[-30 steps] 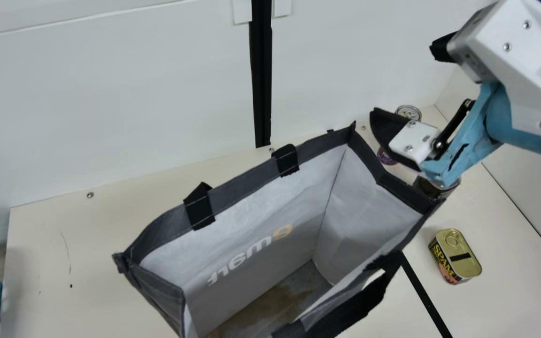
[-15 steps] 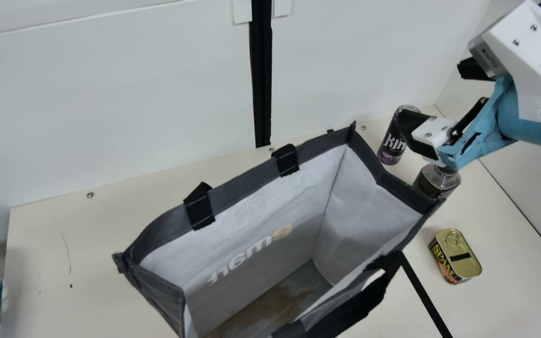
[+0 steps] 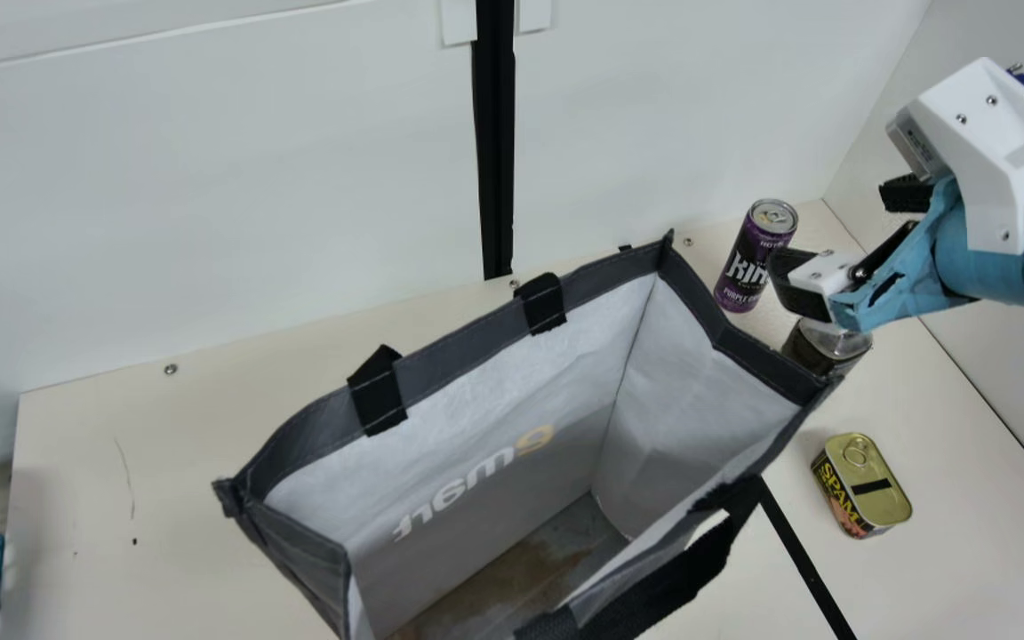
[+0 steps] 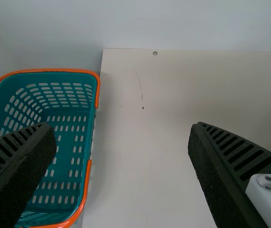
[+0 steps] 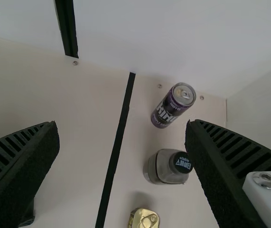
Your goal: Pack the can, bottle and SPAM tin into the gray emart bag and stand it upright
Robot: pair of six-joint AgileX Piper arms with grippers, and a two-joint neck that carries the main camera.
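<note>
Presently outside the upright gray emart bag [image 3: 463, 351]: can [image 3: 743, 277], bottle [image 3: 823, 345] and SPAM tin [image 3: 863, 489]

Main view: the bag stands with its mouth agape on the cream tabletop [image 3: 948, 427], pale lining exposed, one black handle [image 3: 685, 573] along the near side. The purple can stands upright near the back wall [image 3: 299, 178], beyond the bag's right end. The bottle is upright between can and tin, beside the bag's right corner, which partly hides it. The tin rests lid up, nearer the onlooker. The right tool [image 3: 845, 233], spread wide, is by the can and bottle, one finger overlapping both in this view; whether it touches either cannot be told.

Left wrist view: the left tool [image 4: 122, 142] is also spread wide; a teal basket [image 4: 73, 135] with orange handles adjoins the tabletop's edge.
</note>
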